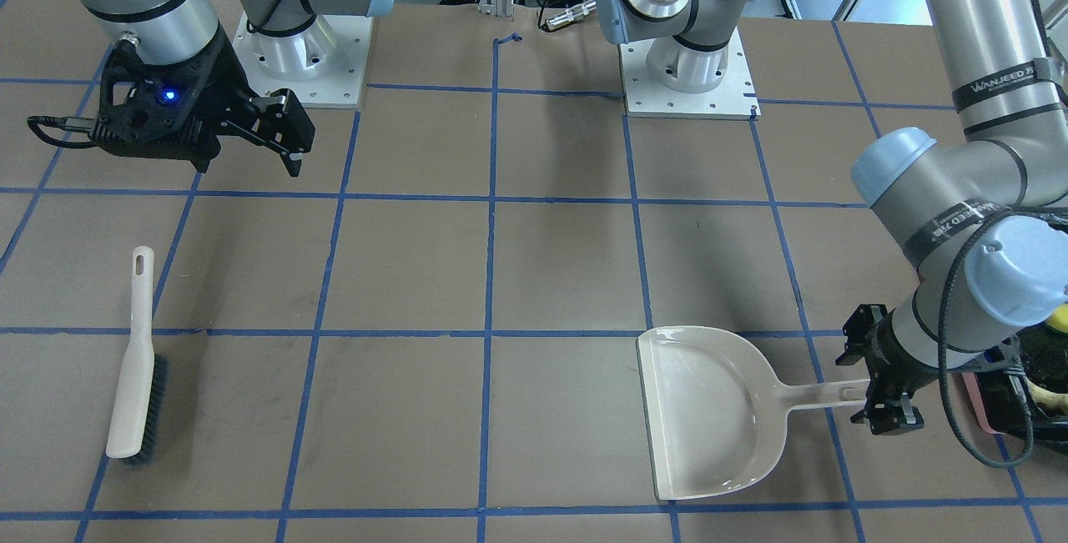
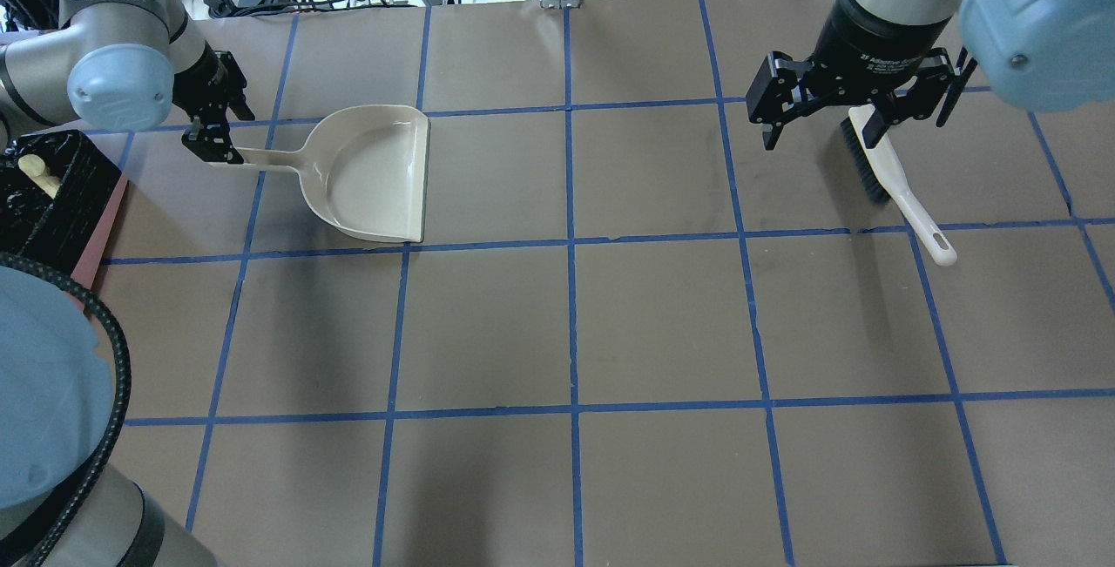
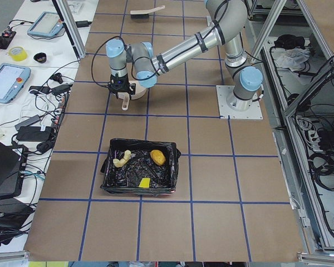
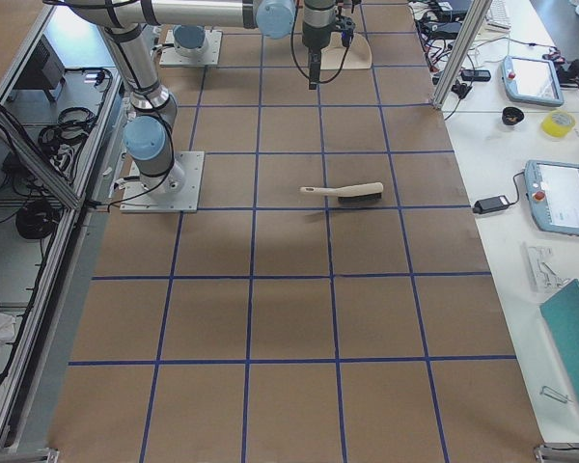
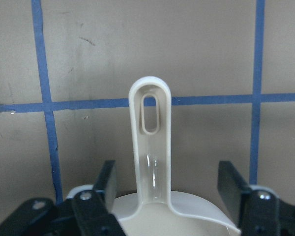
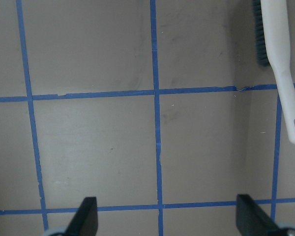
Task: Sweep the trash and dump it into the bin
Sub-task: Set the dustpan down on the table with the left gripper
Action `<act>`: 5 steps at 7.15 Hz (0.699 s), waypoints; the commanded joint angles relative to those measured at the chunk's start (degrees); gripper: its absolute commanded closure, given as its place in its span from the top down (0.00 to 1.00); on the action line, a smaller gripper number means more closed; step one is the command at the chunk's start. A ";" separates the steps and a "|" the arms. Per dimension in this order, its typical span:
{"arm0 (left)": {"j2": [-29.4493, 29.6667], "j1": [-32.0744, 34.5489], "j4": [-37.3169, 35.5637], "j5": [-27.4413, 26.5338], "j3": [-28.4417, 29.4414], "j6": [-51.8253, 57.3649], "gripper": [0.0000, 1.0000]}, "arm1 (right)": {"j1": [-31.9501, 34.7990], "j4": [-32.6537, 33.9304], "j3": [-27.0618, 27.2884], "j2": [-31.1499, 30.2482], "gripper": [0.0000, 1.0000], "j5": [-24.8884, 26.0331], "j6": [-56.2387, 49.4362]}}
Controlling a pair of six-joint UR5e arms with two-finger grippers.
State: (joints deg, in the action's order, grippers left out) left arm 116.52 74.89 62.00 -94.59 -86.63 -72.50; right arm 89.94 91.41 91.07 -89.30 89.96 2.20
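The bin (image 3: 170, 167), lined with black plastic, holds the trash: an orange-brown lump (image 3: 157, 157), a cream crescent (image 3: 121, 159) and a yellow wedge (image 3: 145, 182). The bin's edge also shows in the overhead view (image 2: 52, 210). The beige dustpan (image 2: 375, 171) lies empty on the table. My left gripper (image 5: 169, 178) is open, its fingers on either side of the dustpan handle (image 5: 150, 142) without touching it. My right gripper (image 2: 858, 127) is open and empty, raised above the brush (image 2: 888, 175).
The brush (image 1: 133, 359) lies flat on the brown paper, handle towards the robot. Blue tape lines grid the table (image 2: 566, 323). The two arm bases (image 1: 300, 51) (image 1: 688, 67) stand at the robot's side. Cables and devices lie beyond the table's far edge.
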 commanded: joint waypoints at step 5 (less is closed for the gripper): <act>-10.51 7.08 0.66 0.28 0.32 26.72 1.00 | -0.02 0.26 -0.10 0.00 1.00 0.04 1.57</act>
State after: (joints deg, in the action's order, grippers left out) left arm 108.48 79.49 62.36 -94.24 -86.19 -55.48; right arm 89.91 91.56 90.98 -89.30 90.03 2.64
